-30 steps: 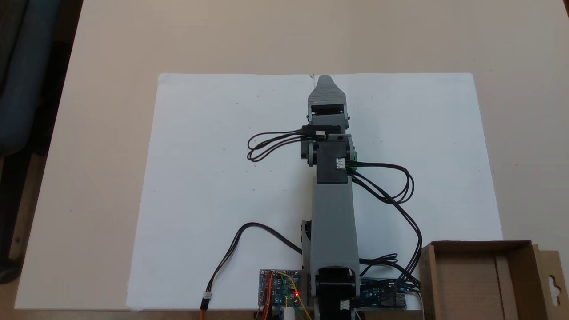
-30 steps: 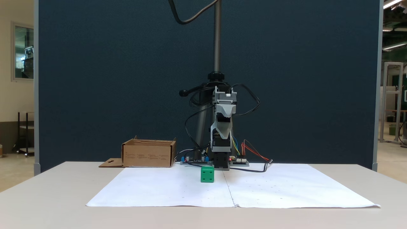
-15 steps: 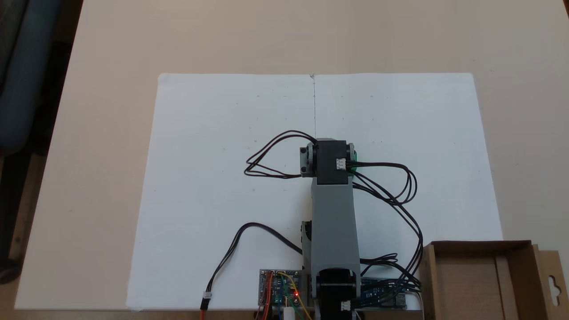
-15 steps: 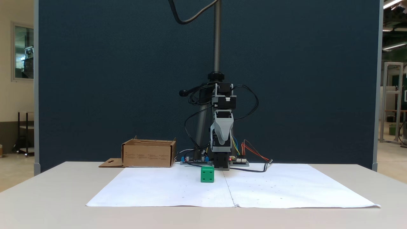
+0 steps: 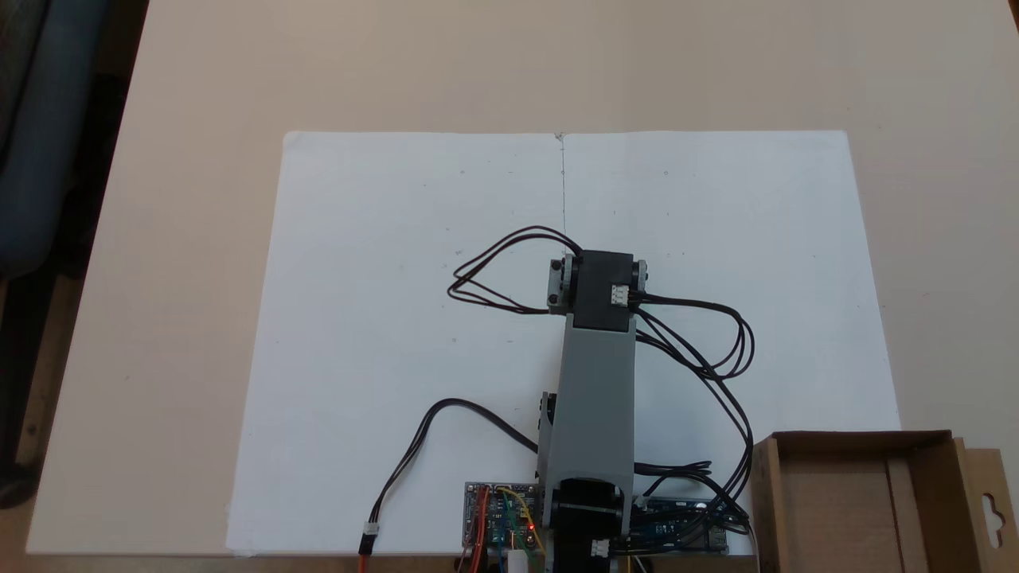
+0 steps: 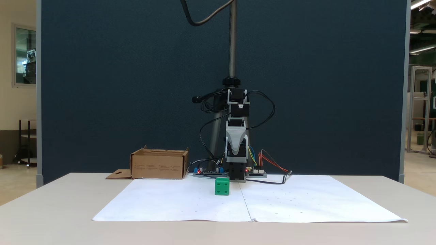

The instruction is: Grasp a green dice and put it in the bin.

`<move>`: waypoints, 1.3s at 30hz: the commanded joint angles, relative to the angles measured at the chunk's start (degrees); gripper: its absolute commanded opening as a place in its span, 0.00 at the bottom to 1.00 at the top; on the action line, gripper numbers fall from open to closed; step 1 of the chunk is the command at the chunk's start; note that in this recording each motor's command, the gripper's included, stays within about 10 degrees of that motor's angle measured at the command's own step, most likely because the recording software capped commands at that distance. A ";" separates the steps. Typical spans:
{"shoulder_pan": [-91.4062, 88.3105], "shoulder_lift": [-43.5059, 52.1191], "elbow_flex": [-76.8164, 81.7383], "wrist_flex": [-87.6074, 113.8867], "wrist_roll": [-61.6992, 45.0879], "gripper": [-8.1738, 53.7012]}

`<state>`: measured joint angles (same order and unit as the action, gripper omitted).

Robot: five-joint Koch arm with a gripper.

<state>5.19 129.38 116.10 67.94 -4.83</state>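
The green dice (image 6: pixel 222 186) sits on the white paper (image 6: pixel 177 200) near its centre crease, in front of the arm's base. The grey gripper (image 6: pixel 235 150) points straight down, well above the dice and slightly to its right, touching nothing. Its jaws lie one behind the other, so their state is hidden. Seen from above in a fixed view, the folded arm (image 5: pixel 597 374) covers the gripper and the dice. The brown cardboard bin (image 6: pixel 158 166) stands at the back left of the table; in a fixed view from above, the bin (image 5: pixel 856 435) is at the lower right corner.
Black cables (image 5: pixel 708 350) loop out on both sides of the arm's elbow. Circuit boards (image 5: pixel 497 517) with coloured wires lie beside the base. A camera stand pole (image 6: pixel 232 41) rises behind the arm. The bin's flap (image 5: pixel 987 509) with a hang-hole sticks out sideways.
The gripper swung from reaching out over the paper to hanging straight down under the elbow. The arm then turned slightly. The dice has not moved.
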 commanded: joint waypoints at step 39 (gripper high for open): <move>17.67 -18.11 -3.69 -15.29 -19.95 0.92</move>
<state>21.97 110.83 116.10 54.76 -18.19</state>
